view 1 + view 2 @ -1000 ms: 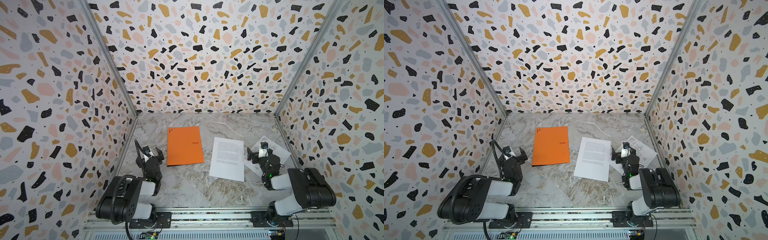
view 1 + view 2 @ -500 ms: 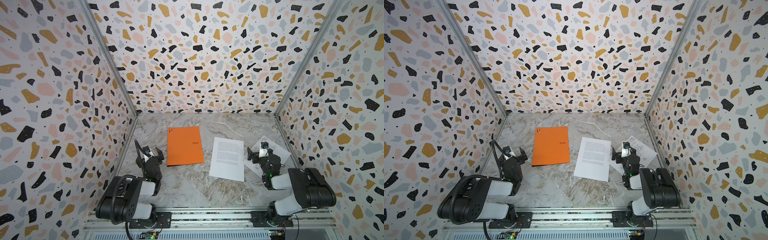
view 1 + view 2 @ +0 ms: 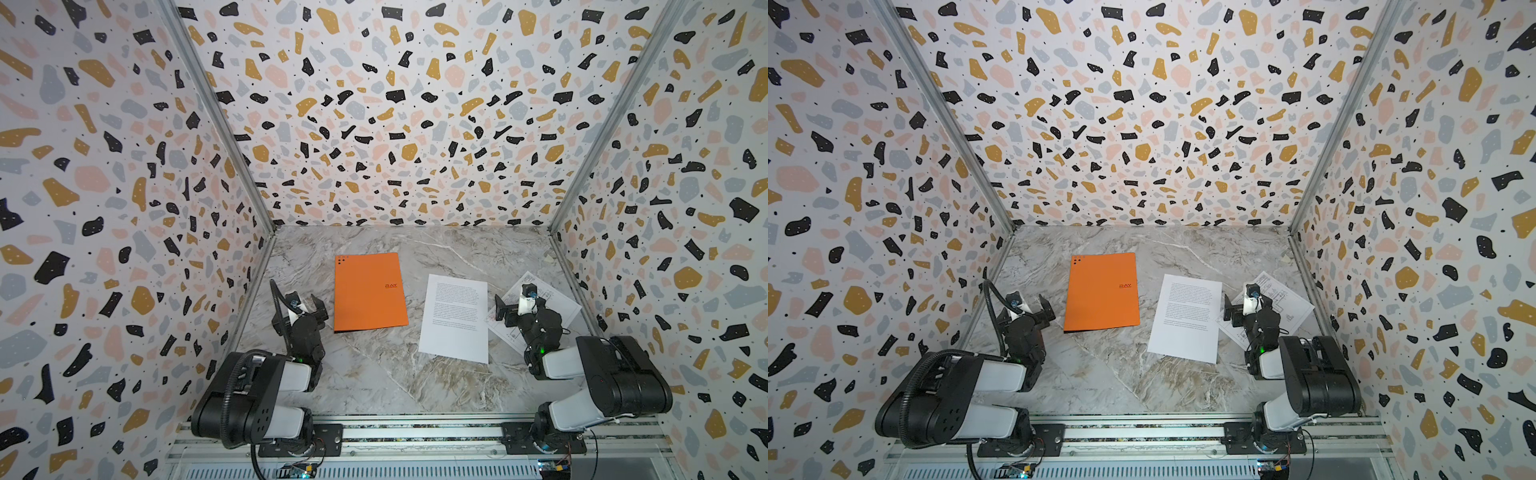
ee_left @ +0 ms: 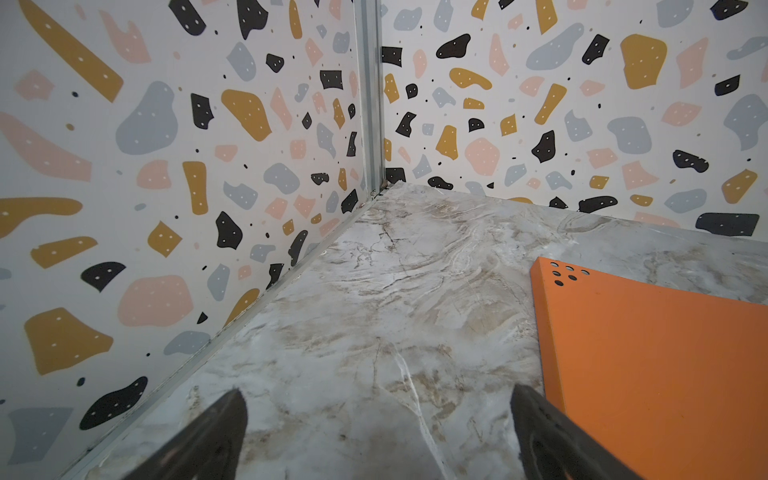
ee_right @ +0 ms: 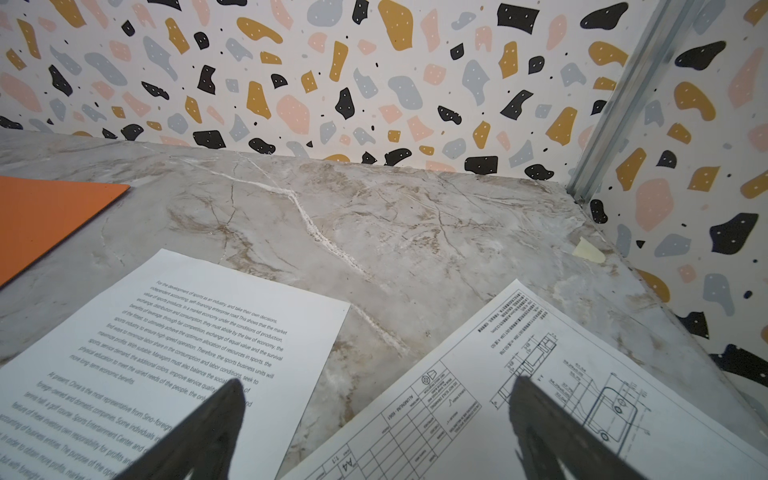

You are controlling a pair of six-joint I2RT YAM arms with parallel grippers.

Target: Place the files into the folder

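Observation:
The orange folder (image 3: 368, 291) (image 3: 1102, 291) lies closed and flat on the marble table, left of centre. To its right lies a white file with printed text (image 3: 455, 318) (image 3: 1185, 318). The other file, with line drawings (image 3: 557, 301) (image 3: 1287, 301), sits at the far right, partly under the right arm. My left gripper (image 3: 301, 309) (image 4: 378, 390) is open and empty over bare table, just left of the folder (image 4: 665, 365). My right gripper (image 3: 519, 305) (image 5: 376, 382) is open and empty, low over the gap between the text file (image 5: 166, 353) and the drawing file (image 5: 561, 395).
Terrazzo-patterned walls close in the table on the left, back and right. A small pale scrap (image 5: 588, 249) lies near the back right corner. The arms' mounting rail (image 3: 415, 432) runs along the front edge.

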